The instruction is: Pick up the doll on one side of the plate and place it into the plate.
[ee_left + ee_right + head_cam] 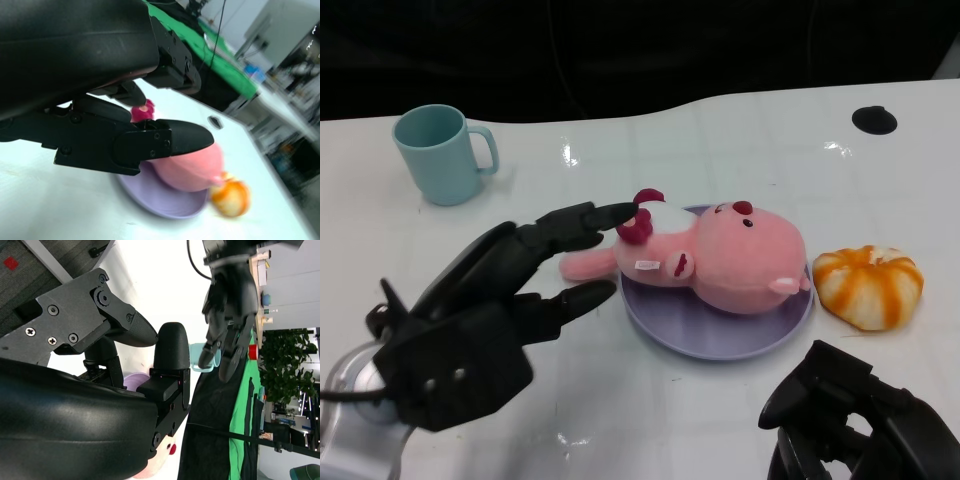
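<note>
The pink plush doll (730, 265) lay on the round lilac plate (700, 335), the black left hand (490, 315) released with fingers spread just beside its legs, while the black right hand (860, 420) held nothing, its fingers closed.

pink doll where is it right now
In the head view the pink doll lies on the purple plate at table centre, legs overhanging the rim toward the left robot hand, with the orange-striped bun beside it.
</note>
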Action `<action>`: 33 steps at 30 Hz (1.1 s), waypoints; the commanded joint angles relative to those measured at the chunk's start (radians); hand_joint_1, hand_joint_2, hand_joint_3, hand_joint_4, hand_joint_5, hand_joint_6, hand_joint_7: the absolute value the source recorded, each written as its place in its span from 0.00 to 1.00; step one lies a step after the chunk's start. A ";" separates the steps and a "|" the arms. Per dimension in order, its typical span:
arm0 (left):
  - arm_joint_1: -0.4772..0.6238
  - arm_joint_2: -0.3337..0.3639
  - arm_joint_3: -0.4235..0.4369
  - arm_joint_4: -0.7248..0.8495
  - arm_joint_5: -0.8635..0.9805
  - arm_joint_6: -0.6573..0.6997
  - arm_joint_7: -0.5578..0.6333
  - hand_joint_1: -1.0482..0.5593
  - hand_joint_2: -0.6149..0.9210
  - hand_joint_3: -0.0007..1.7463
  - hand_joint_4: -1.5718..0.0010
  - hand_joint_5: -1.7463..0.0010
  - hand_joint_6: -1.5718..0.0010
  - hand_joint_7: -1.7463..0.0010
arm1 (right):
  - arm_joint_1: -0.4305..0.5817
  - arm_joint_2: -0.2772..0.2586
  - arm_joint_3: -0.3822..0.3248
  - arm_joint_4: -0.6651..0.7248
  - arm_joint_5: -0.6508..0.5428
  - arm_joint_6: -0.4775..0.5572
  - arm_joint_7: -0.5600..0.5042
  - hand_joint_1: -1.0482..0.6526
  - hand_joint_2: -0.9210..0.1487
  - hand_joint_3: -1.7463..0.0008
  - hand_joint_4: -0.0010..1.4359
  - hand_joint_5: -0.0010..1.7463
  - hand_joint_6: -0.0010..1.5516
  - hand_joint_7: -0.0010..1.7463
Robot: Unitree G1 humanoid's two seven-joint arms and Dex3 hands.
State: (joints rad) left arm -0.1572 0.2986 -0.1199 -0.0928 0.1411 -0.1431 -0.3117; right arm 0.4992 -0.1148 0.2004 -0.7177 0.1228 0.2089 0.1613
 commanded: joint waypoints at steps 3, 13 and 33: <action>0.118 -0.045 0.073 -0.135 -0.205 0.092 -0.021 0.47 0.99 0.12 0.64 0.45 0.50 0.88 | 0.022 -0.011 0.007 -0.013 -0.004 -0.021 0.002 0.49 0.33 0.31 0.44 1.00 0.33 0.90; 0.300 -0.051 0.152 -0.411 -0.511 0.490 -0.015 0.62 0.70 0.75 0.51 0.11 0.51 0.29 | 0.019 -0.011 0.011 -0.019 -0.014 -0.015 -0.008 0.50 0.37 0.26 0.45 1.00 0.33 0.91; 0.394 -0.055 0.206 -0.416 -0.680 0.756 -0.009 0.62 0.73 0.79 0.44 0.00 0.54 0.02 | 0.006 -0.020 -0.057 0.026 0.037 -0.035 0.035 0.49 0.35 0.30 0.44 1.00 0.32 0.90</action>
State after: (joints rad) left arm 0.2463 0.2380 0.0846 -0.5305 -0.5288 0.6063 -0.3095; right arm 0.5043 -0.1227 0.1551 -0.6939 0.1447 0.1815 0.1914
